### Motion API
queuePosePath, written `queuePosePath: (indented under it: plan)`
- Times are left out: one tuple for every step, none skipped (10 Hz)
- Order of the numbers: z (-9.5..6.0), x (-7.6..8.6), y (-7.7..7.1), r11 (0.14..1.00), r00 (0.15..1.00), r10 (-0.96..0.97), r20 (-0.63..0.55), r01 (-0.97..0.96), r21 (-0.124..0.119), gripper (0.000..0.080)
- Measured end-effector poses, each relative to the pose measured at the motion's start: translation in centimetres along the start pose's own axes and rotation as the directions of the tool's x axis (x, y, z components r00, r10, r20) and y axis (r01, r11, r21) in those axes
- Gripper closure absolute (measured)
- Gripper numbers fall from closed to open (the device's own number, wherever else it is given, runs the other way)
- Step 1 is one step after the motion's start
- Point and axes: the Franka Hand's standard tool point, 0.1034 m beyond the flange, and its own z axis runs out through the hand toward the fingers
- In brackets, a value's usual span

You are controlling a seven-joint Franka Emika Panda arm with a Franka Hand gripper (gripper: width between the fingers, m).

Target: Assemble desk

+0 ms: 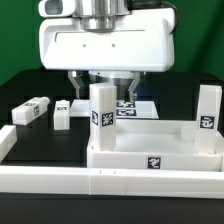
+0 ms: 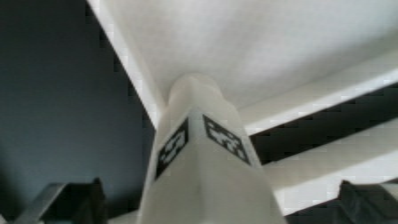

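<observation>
Exterior view: the white plastic tray-like rectangular tabletop with raised rim lies in the lower right of the frame on the black counter, just behind the long white border rail that runs along the bottom edge. One white block leg with a black-and-white square tag stands upright at the tabletop's near corner toward the exterior view's left. A second tagged white block leg stands upright at the near corner toward the exterior view's right. Two further white block legs lie loose on the counter in the middle left of the frame, one beside the other, well apart from the tabletop. The marker board lies flat behind the tabletop, at frame centre. The fingers hang from the white hand body at the top centre, spread wide on either side of the first leg's upper end without touching it. In the wrist view, that leg rises between the dark fingers, with a clear gap on each side. The fingers are released and grasp nothing.
</observation>
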Motion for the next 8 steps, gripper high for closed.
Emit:
queuePosePath:
  plan:
    - [-0.01,-0.08,-0.01,0.994,0.994,-0.107,0.009,0.107,0.002,0.0151]
    - [-0.03,-0.11,-0.07,0.983,0.983,-0.185,0.014,0.185,0.005,0.0151]
    - [-0.05,-0.22,-0.19,0.969,0.969,-0.247,0.026,0.247,0.010,0.0151]
    - [-0.05,-0.26,-0.11,0.940,0.939,-0.342,0.029,0.341,0.010,0.0151]
    - [-0.06,-0.25,0.00,0.912,0.911,-0.411,0.029,0.410,0.010,0.0151]
    - [-0.06,-0.24,0.06,0.887,0.887,-0.461,0.029,0.461,0.011,0.0151]
    - [-0.07,-0.20,0.26,0.850,0.850,-0.527,0.028,0.527,0.013,0.0151]
    - [-0.09,-0.17,0.42,0.840,0.839,-0.543,0.028,0.543,0.013,0.0151]
